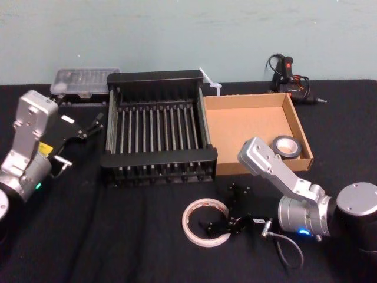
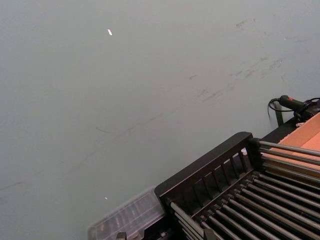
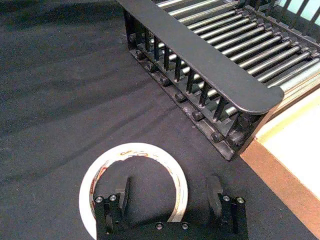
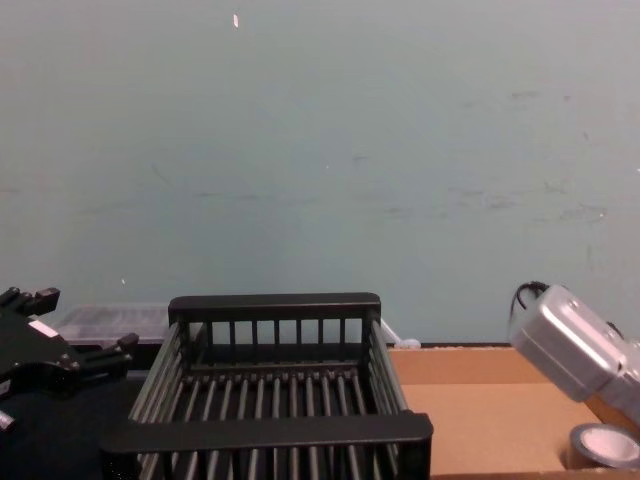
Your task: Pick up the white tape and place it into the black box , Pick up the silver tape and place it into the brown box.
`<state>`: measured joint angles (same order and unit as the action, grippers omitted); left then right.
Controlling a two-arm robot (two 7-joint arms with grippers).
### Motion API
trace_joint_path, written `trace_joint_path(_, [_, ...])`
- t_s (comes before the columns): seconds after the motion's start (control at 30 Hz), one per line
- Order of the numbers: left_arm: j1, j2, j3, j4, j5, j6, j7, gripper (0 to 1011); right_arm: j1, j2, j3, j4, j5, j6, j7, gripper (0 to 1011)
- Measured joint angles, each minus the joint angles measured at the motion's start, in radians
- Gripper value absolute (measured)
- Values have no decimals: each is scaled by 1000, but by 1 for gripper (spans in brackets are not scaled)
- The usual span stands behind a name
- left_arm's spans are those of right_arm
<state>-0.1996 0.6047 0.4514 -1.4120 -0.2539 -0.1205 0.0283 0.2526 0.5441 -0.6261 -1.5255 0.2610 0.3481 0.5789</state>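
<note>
The white tape (image 1: 188,223) lies flat on the black cloth in front of the black box (image 1: 159,158). My right gripper (image 1: 227,207) is down at the roll and open. In the right wrist view one finger sits inside the white tape (image 3: 100,172) and the other outside it, so the right gripper (image 3: 169,192) straddles the ring's wall. The silver tape (image 1: 291,155) rests in the near right corner of the brown box (image 1: 247,127), and its grey side (image 4: 580,447) shows low in the chest view. My left gripper (image 1: 82,138) is open with nothing in it, parked left of the black box.
A clear plastic case (image 1: 85,82) lies behind the black box at the left. A black tool with a cable (image 1: 291,79) and a white zip tie (image 1: 211,82) lie at the table's back edge. A pale green wall stands behind.
</note>
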Motion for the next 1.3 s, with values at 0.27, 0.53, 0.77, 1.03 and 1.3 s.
trace_joint_path(0.27, [0,0,0,0,0,0,0,1001,0,0,2,1,0,-1,0,1002])
trace_joint_path(0.53, [0,0,0,0,0,0,0,1001,-1,0,3,1,1,-1,-1,1000])
trace_joint_path(0.77, [0,0,0,0,0,0,0,1001,-1,1,3,1,1,-1,-1,1002])
trace_joint_path(1.03, [0,0,0,0,0,0,0,1002,-1,1,3,1,2,-1,-1,927])
trace_joint_path(1.3, [0,0,0,0,0,0,0,1001,-1,1,3,0,2,0,-1,707])
